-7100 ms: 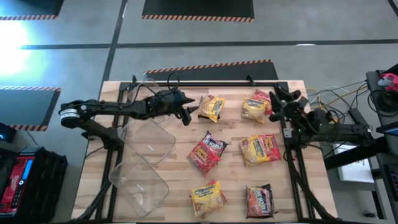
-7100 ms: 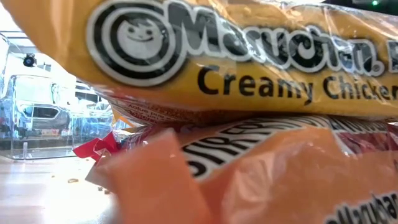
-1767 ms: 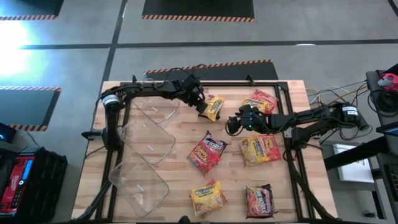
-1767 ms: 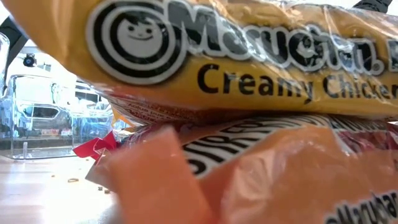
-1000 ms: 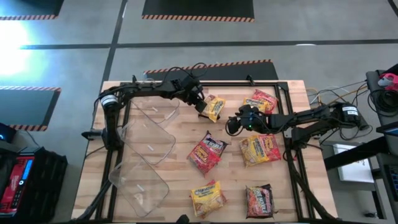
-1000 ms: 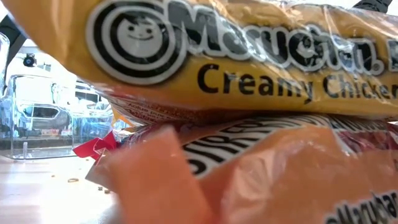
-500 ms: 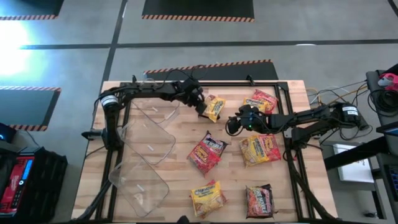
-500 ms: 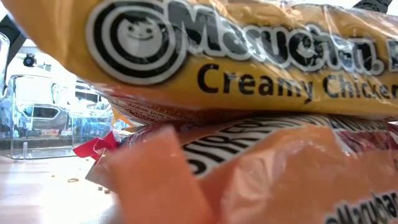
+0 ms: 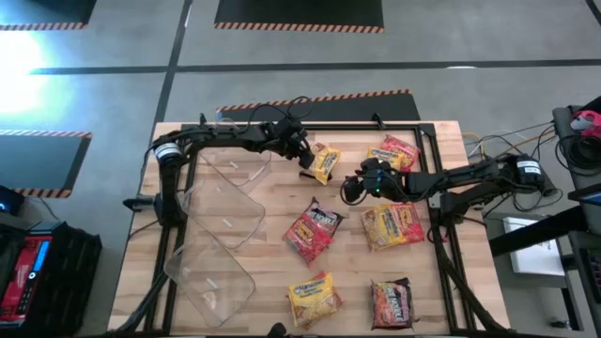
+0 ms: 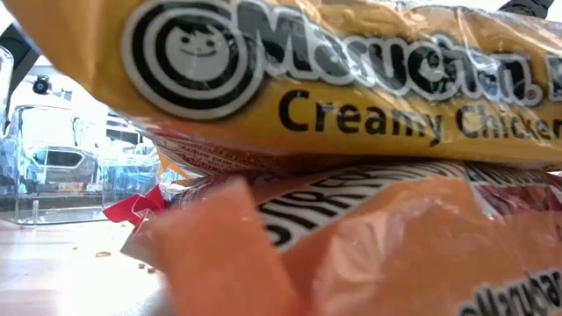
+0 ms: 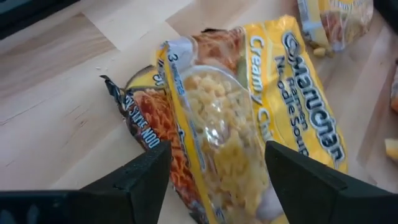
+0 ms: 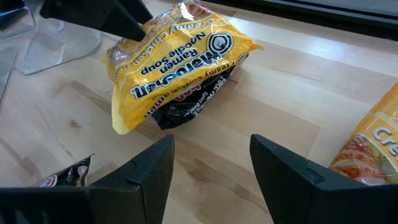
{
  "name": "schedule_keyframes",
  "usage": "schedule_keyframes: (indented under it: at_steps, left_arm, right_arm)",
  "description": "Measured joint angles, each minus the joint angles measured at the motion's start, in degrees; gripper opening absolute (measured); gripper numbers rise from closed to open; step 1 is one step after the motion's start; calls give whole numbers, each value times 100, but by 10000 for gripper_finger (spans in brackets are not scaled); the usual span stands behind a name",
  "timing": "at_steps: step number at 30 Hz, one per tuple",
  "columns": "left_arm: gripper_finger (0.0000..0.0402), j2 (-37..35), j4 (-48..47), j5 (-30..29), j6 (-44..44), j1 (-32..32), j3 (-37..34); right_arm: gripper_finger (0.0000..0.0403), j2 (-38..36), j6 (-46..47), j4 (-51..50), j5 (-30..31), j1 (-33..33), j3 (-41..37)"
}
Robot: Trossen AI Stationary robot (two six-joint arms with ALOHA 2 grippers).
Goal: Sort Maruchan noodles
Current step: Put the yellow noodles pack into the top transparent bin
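Observation:
Several Maruchan packets lie flat on the wooden table. A yellow packet (image 9: 325, 161) lies on top of a dark packet (image 11: 144, 118) near the far edge. My left gripper (image 9: 303, 161) is open, and its fingers stand on either side of this yellow packet (image 11: 233, 130). My right gripper (image 9: 350, 191) is open over bare wood just right of the pair, which shows ahead of it (image 12: 177, 62). Other packets: yellow-red (image 9: 390, 156), red (image 9: 315, 229), yellow (image 9: 392, 225), yellow (image 9: 314, 298), dark red (image 9: 392, 300). My left gripper comes at the yellow packet slanting down from the table's left, one open finger (image 11: 143, 177) by the dark packet's edge and the other (image 11: 301, 177) at the yellow packet's far side. Whether either finger touches, I cannot tell.
Three clear plastic bins (image 9: 223, 199) (image 9: 210, 272) lie overlapping on the table's left half. A dark frame rail (image 9: 434, 188) runs along the right side. The low view is blocked by a yellow packet (image 10: 351, 79) and an orange one (image 10: 369, 246) close to the lens.

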Motion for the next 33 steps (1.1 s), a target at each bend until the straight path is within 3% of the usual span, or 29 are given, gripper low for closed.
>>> schedule_keyframes:
  at_steps: [7, 13, 26, 33]
  left_arm:
    - [242, 293, 392, 441, -385, 85, 2]
    - [233, 315, 486, 444, -393, 78, 2]
    - [123, 315, 519, 522, -268, 91, 4]
    - [88, 282, 516, 654, -72, 96, 4]
  right_arm:
    - [201, 0, 0, 0, 0, -2, 0]
    - [201, 0, 0, 0, 0, 0, 0]
    - [201, 0, 0, 0, 0, -1, 0]
    - [201, 0, 0, 0, 0, 0, 0]
